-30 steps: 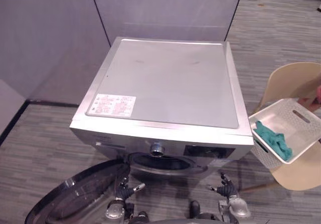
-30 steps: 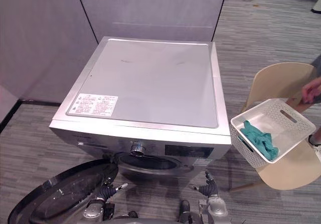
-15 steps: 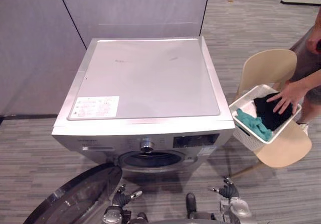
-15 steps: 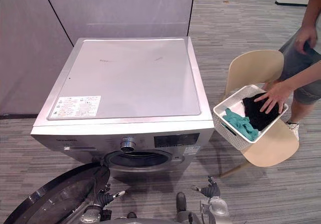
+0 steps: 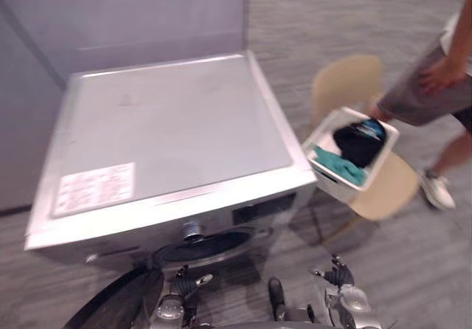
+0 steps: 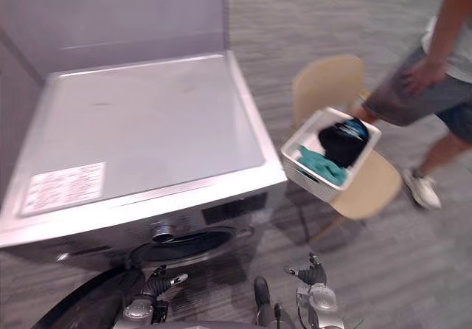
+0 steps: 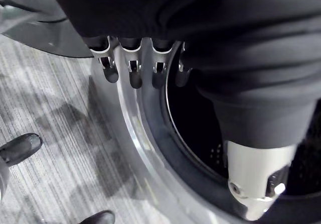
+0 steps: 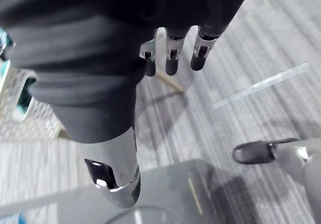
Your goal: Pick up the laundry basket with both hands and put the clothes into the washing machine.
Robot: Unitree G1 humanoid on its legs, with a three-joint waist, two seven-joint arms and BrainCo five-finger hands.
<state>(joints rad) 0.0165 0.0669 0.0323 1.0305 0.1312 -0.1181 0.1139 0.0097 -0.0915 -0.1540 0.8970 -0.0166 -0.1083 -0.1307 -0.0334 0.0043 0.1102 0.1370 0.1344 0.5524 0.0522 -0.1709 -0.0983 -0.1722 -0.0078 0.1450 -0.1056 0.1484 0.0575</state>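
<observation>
White perforated plastic laundry basket point(image 5: 330, 183) w/ crumpled teal & black clothes point(image 5: 357, 144) sits on smooth beige chair point(image 5: 385, 189), well apart from right hand point(image 5: 338, 276), ahead & to its right. Boxy silver metal washing machine point(image 5: 169, 122): round drum mouth just ahead of left hand point(image 5: 182, 283). Both hands low, fingers relaxed, apart, holding nothing.

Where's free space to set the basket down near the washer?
The washing machine top is bare from its label to the back edge. The chair is crowded: the laundry basket sits there, a person just beyond.
</observation>
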